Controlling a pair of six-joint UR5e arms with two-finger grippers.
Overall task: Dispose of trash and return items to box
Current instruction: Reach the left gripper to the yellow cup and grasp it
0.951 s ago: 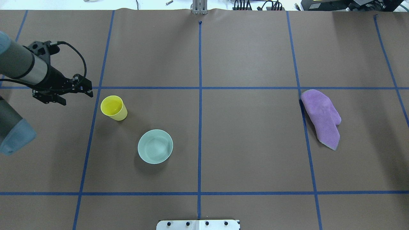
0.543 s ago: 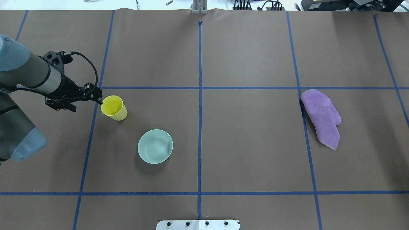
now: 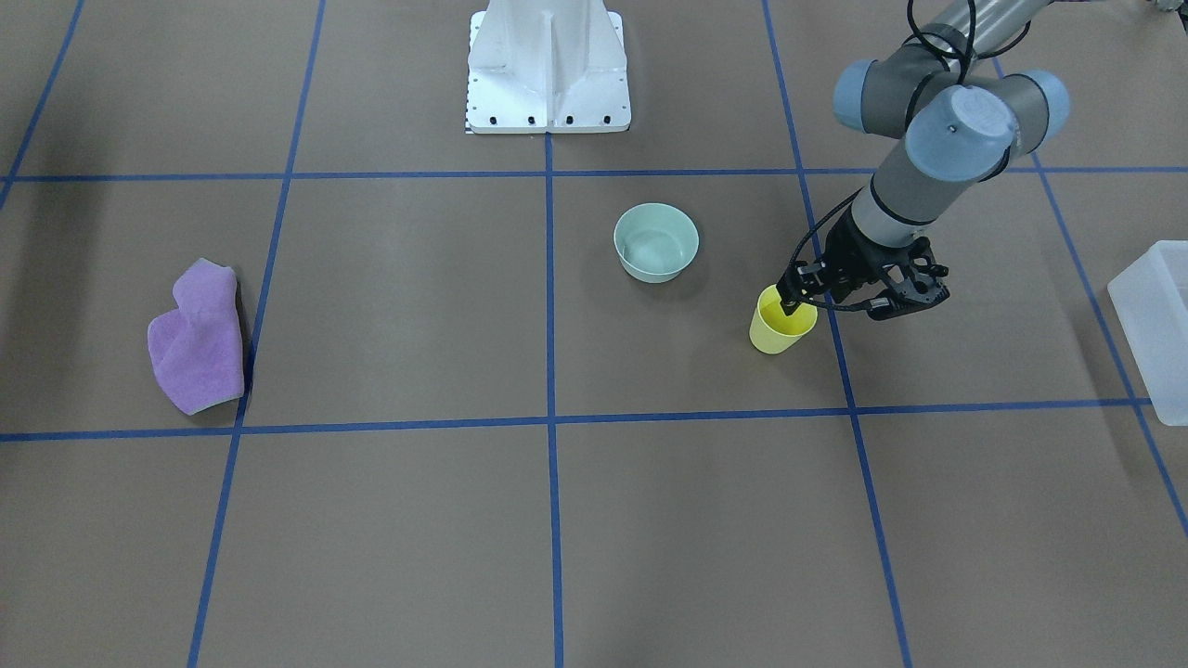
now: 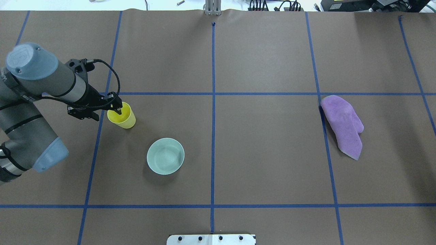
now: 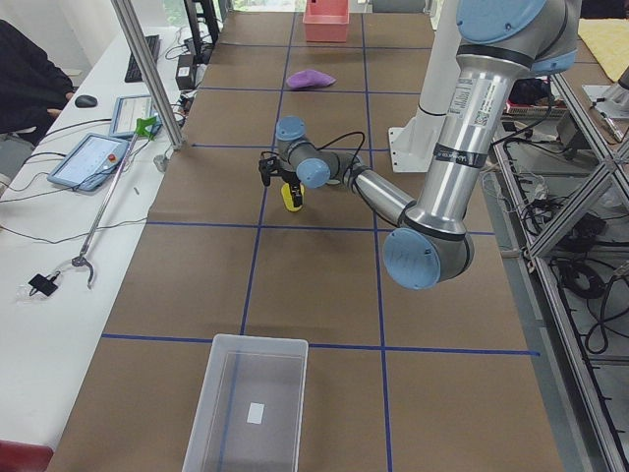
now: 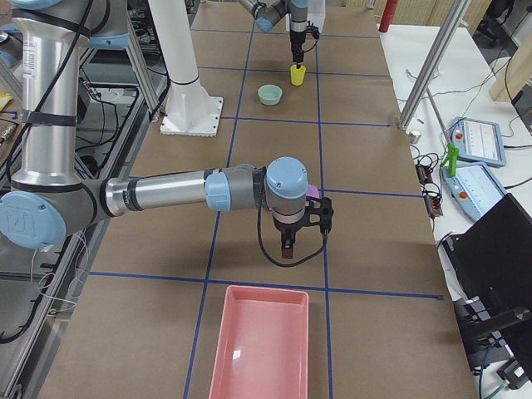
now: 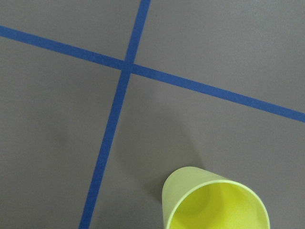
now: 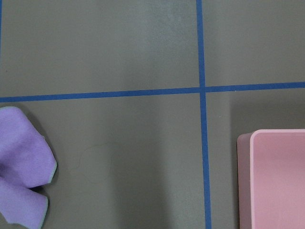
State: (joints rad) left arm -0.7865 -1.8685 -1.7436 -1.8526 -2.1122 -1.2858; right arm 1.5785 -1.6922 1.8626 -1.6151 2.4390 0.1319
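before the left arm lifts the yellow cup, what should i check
1. yellow cup standing upright: ok
2. left gripper at the cup's rim, with one fingertip that looks to be inside: ok
3. Jaws closed on the cup wall: not yet
4. green bowl apart from the cup: ok
5. box upright with its top open: ok
6. right gripper far from the cup, by the purple cloth: ok

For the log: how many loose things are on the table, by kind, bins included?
Cups: 1, yellow cup
Bowls: 1, mint-green bowl
Cloths: 1, purple cloth
Bins: 2, translucent bin, pink bin
Total: 5
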